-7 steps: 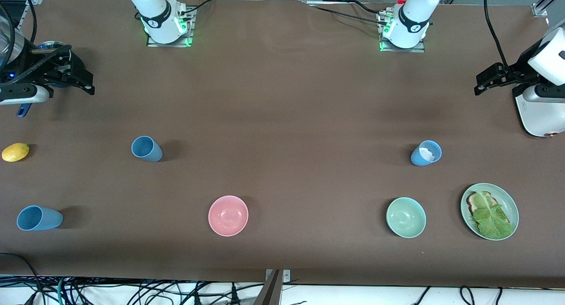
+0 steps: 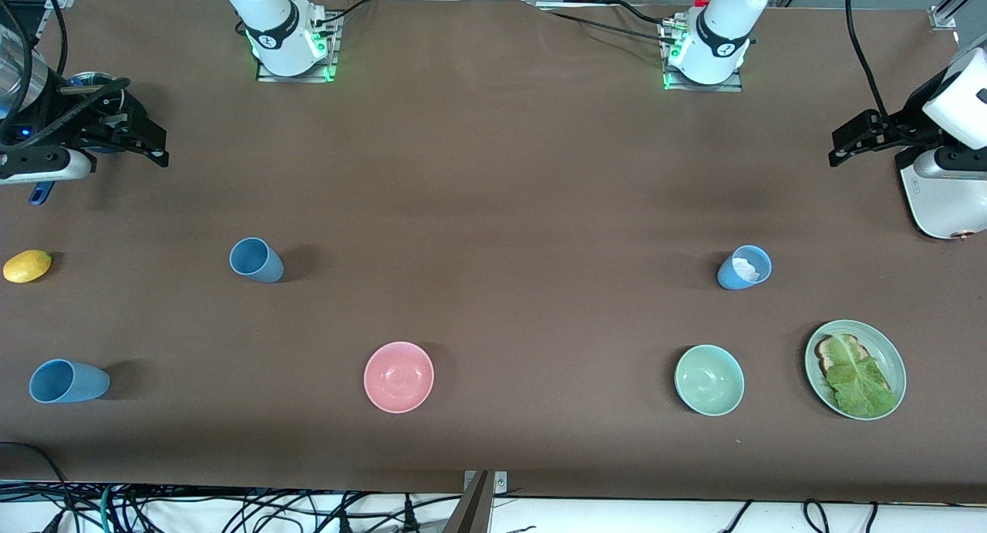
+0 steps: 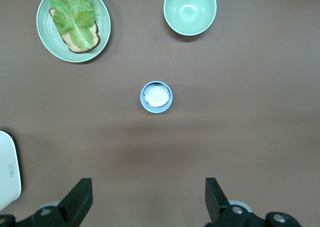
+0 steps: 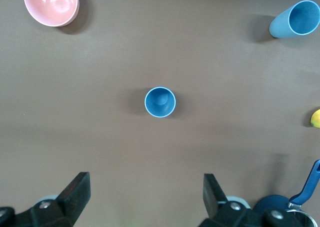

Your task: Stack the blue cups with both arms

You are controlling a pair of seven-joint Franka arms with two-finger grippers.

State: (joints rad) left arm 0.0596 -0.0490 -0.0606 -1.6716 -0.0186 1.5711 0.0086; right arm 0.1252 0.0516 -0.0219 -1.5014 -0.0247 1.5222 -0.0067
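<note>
Three blue cups stand upright and apart on the brown table. One point(image 2: 256, 260) is toward the right arm's end and shows in the right wrist view point(image 4: 160, 102). A second point(image 2: 68, 381) is nearer the front camera, close to that table end; it shows in the right wrist view too point(image 4: 295, 18). The third point(image 2: 744, 268), with something white inside, is toward the left arm's end and shows in the left wrist view point(image 3: 156, 97). My right gripper point(image 2: 158, 151) is open and empty, up in the air point(image 4: 145, 197). My left gripper point(image 2: 839, 149) is also open and empty in the air point(image 3: 148, 199).
A lemon point(image 2: 27, 265), a pink bowl point(image 2: 399, 376), a green bowl point(image 2: 709, 379) and a green plate point(image 2: 887, 348) with toast and lettuce lie on the table. A white appliance point(image 2: 937, 201) stands at the left arm's end. A blue-handled pot point(image 4: 307, 192) sits under the right gripper.
The right gripper has shifted very slightly. The cups and the left arm have not moved.
</note>
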